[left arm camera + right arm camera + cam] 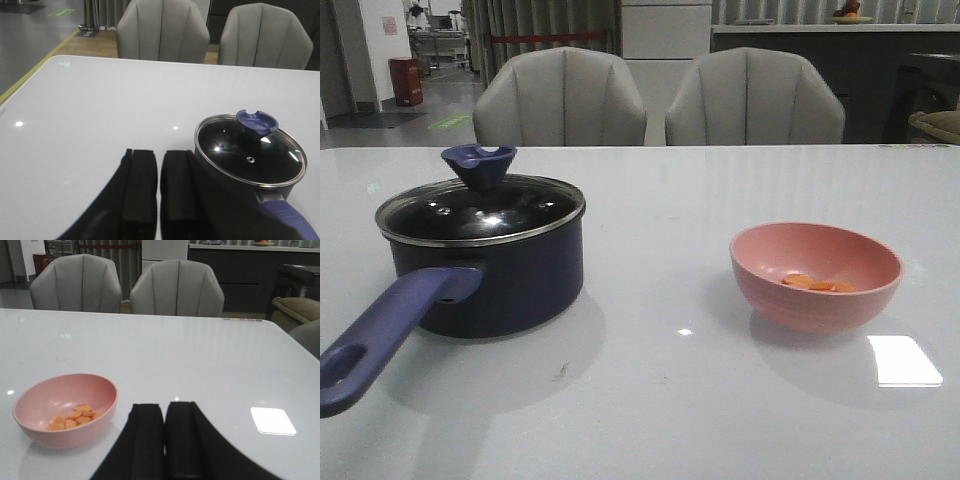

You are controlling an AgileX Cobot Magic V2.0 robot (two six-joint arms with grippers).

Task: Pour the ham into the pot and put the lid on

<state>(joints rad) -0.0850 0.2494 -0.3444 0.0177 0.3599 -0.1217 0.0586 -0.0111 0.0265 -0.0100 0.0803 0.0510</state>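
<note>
Left end effector (158,187) and right end effector (165,432) both together, empty. Lid (480,208) covers pot (495,280) left of worktop's (660,400) middle; ham (815,284) unpoured. Likely next: lift lid.

One pot (505,275), one lid (480,208), one pink bowl (815,275), roughly ten ham slices (72,417) counted in the bowl, two grey chairs (560,98), one worktop (670,400), two end effectors seen, left (159,185), right (164,440)
</note>
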